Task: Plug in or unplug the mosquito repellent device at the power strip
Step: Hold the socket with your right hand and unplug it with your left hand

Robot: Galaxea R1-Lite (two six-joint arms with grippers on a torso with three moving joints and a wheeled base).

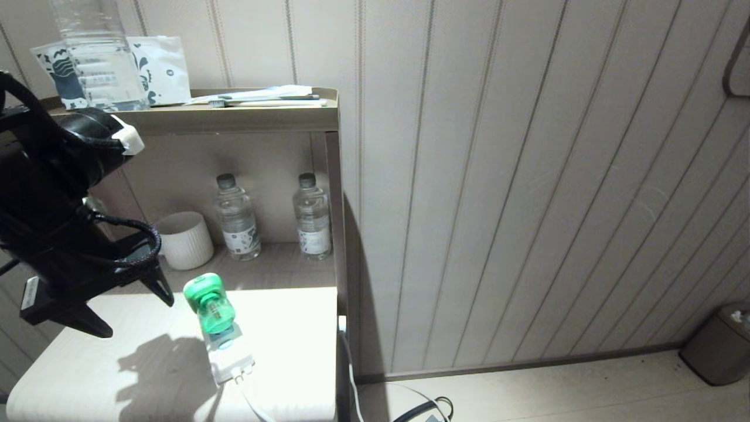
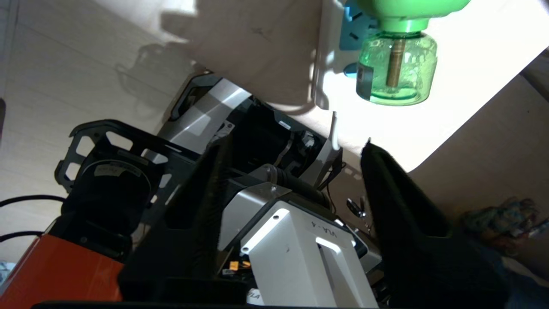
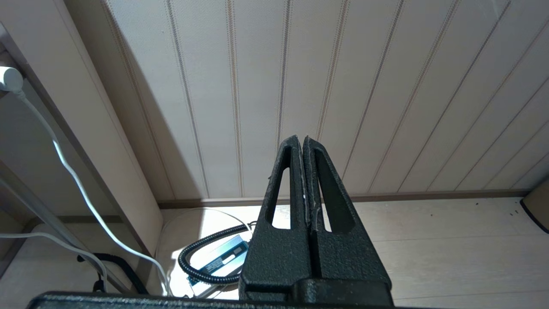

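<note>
Device: mosquito repellent device [image 1: 210, 305] stands plugged into the far end of the power strip [image 1: 229, 357], green head up and tilted slightly toward the far left, bottle beneath it.
Strip: lies on the pale bench [image 1: 281, 328], long axis running from the device toward the near right, white cord leaving its near end.
Left pincer: left pincer [image 1: 140, 310] hangs just left of the device, jaws apart with nothing between them, not touching it.
Bearing: device lies to the right of the pincer and a little farther off; in the left wrist view the bottle [image 2: 396, 71] sits ahead of the fingertips [image 2: 373, 154], off toward one finger.
Right pincer: right pincer [image 3: 305, 143] is parked over the floor by the wall, jaws pressed together and empty.
Nearer arm: left, judged clearly.
</note>
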